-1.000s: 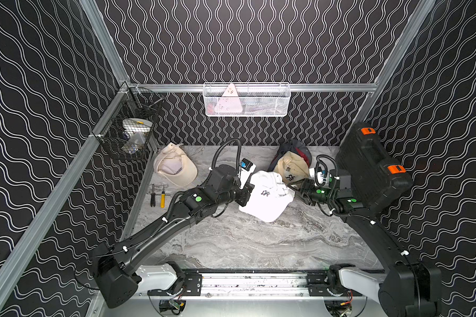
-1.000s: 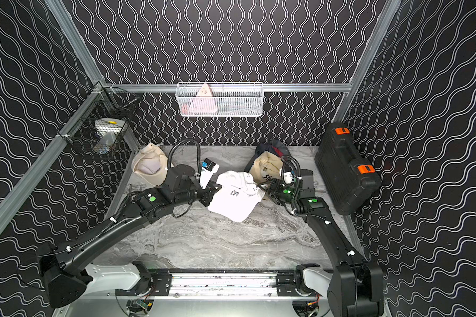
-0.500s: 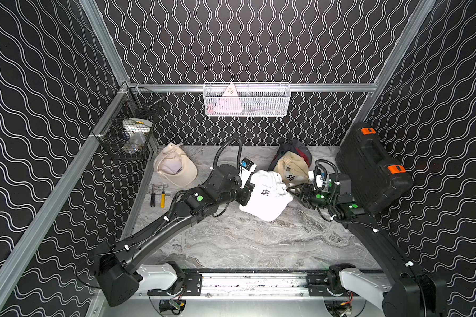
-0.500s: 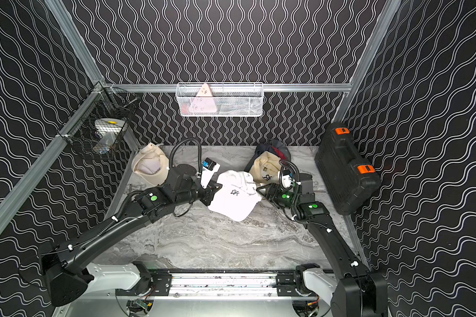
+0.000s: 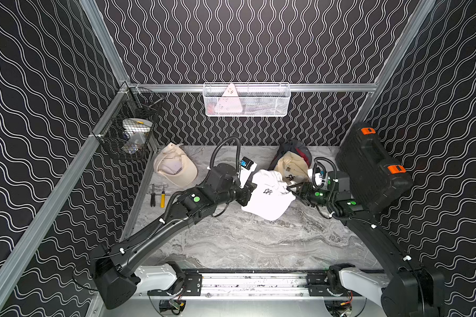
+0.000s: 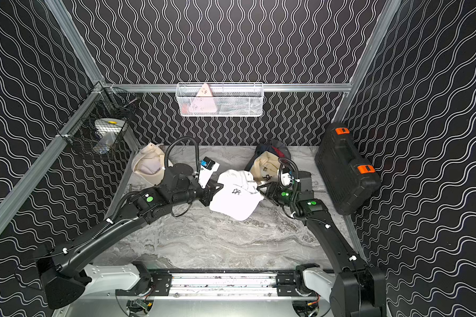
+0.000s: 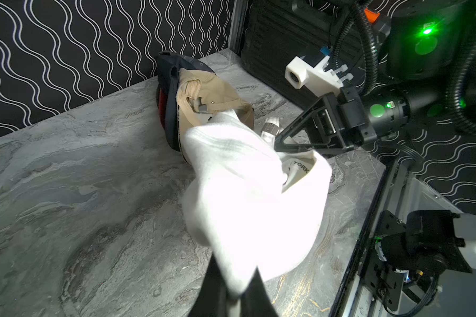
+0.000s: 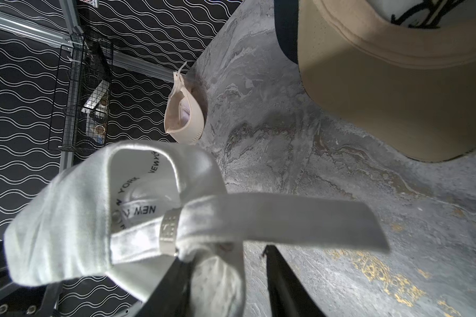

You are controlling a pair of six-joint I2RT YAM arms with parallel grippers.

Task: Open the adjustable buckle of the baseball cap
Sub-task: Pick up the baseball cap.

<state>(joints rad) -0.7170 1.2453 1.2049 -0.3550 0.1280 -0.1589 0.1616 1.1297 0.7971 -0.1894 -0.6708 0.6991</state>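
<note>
Top view: find white cap point(image 5: 270, 197) centre-scene, between left gripper point(image 5: 251, 192) and right gripper point(image 5: 291, 188).
Left wrist: clenched on cap cloth — anchor firmly.
Right wrist: with 2 fingers point(image 8: 283, 282) parted, grasping nothing, pinch strap tail point(image 8: 300, 219) beside buckle point(image 8: 169, 230), pull lengthwise — not upward.

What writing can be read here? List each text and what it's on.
"NEW" and "YORK": seam tape inside the white cap.
"YORK": same tape, left wrist view.
Emblem on the white cap's front: unreadable monogram.
Buckle stamping: blurred.
Cream cap print: too small.
</note>
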